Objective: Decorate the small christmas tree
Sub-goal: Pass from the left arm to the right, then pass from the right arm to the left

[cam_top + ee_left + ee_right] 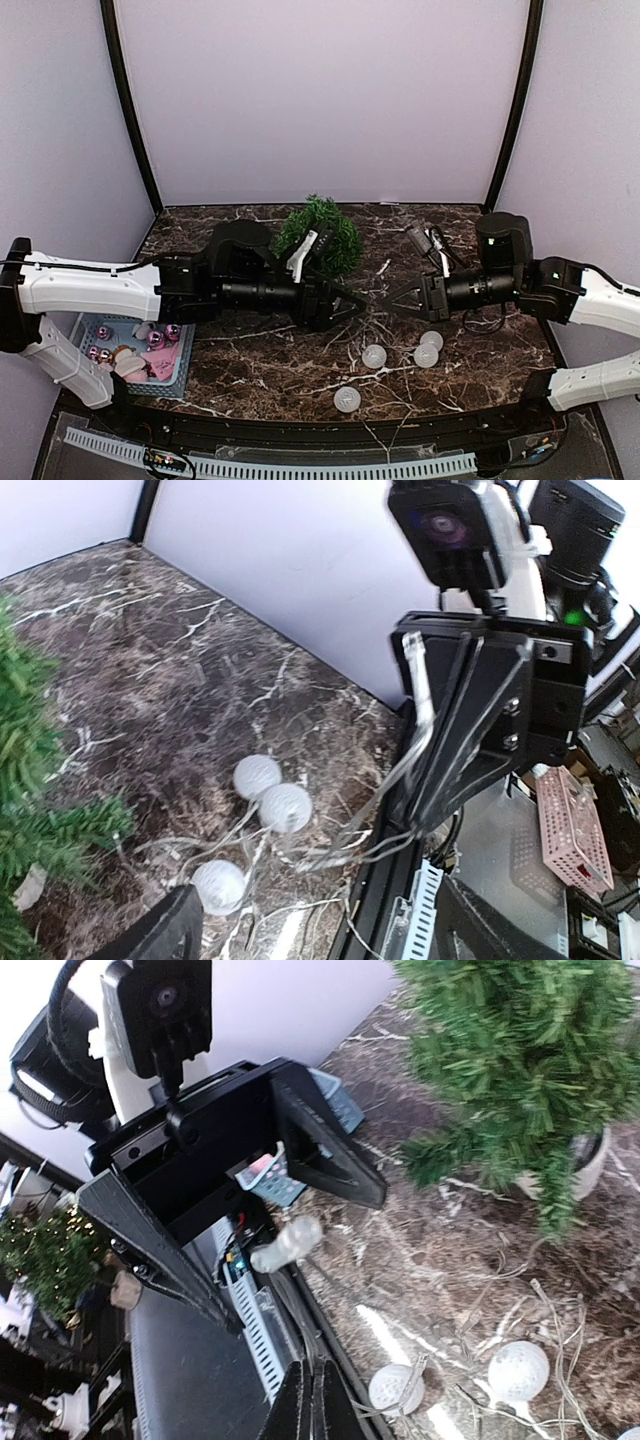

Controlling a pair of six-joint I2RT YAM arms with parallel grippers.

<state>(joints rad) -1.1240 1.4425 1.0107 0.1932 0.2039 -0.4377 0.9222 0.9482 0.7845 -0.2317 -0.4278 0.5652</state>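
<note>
Jaws of the left gripper (300,1260) stand spread wide and grip nothing. A short clear plastic piece (287,1243) hangs in the gap between them; whether it touches either jaw cannot be told. Tip to tip with it, the right gripper (310,1400) is pinched closed on clear wire (416,680), which trails down to white ball lights (373,356) on the dark marbled tabletop (250,370) beneath both. The small christmas tree (318,237) stands upright just beyond the left gripper. A blue tray (172,380) of pink baubles (155,340) lies beside the left arm. Lilac walls (320,100) enclose the space.
</note>
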